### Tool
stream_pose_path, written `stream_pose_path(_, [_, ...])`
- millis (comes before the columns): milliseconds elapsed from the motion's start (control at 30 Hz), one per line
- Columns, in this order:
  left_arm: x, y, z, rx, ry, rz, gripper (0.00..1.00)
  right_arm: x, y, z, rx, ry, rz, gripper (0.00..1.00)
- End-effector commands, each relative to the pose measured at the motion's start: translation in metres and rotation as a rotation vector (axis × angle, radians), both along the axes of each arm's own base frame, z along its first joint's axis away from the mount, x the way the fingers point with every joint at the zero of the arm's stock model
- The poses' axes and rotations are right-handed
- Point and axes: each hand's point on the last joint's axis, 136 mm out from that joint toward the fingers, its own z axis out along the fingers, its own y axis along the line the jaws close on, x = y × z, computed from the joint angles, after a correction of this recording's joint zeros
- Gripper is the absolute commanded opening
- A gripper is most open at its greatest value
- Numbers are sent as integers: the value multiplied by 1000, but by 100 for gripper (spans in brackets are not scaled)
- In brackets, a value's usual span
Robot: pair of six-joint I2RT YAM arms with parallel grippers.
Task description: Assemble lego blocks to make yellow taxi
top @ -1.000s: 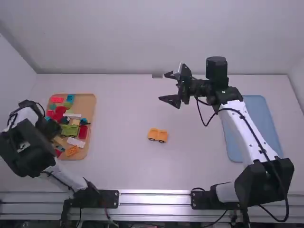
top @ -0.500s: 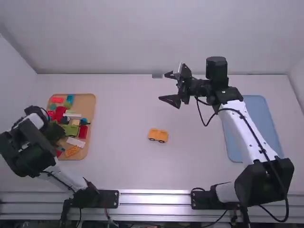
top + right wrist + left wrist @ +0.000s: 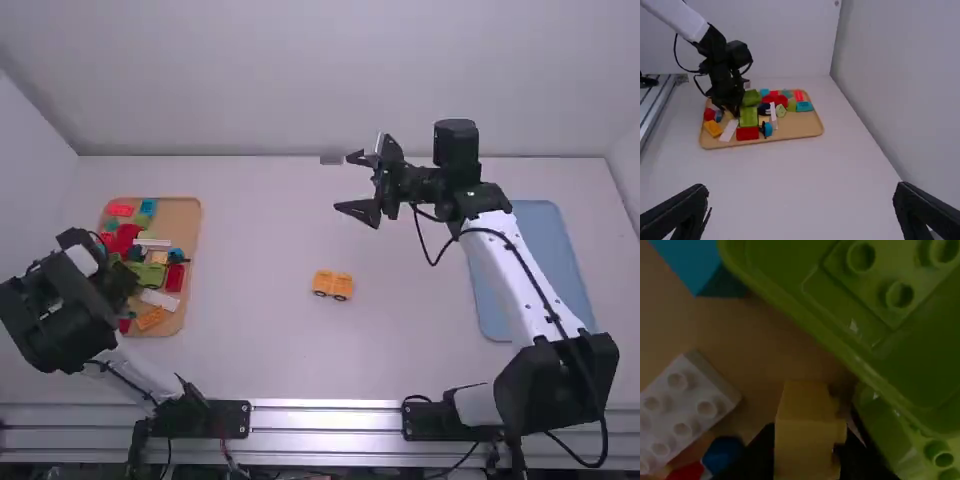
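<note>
High view evenly and softly lit, pale table (image 3: 260, 350) bright with faint shadows, white glare along the metal rail (image 3: 325, 406), left wrist view very dim, small glints on a green block (image 3: 850, 305), right wrist view moderately dim

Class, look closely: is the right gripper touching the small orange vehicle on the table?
Apart. In the high view, a wide stretch of white table separates the right gripper from the orange vehicle.

Yellow block (image 3: 802, 445) partly cut off
</note>
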Motion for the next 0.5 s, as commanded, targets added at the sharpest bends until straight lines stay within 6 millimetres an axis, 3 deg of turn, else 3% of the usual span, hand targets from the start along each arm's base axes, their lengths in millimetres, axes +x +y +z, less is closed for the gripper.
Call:
stream_pose_path(0, [-7, -5, -6, -17, 14, 3, 29, -4, 0, 3, 7, -5, 7, 99])
stream_pose_path(233, [0, 2, 0, 3, -6, 0, 15, -4, 0, 4, 9, -5, 10, 99])
stream_pose_path(400, [8, 5, 29, 6, -10, -15, 2, -7, 7, 6, 9, -32, 31, 99])
stream_pose_path(467, [11, 4, 44, 11, -34, -19, 2, -5, 11, 7, 3, -58, 22, 99])
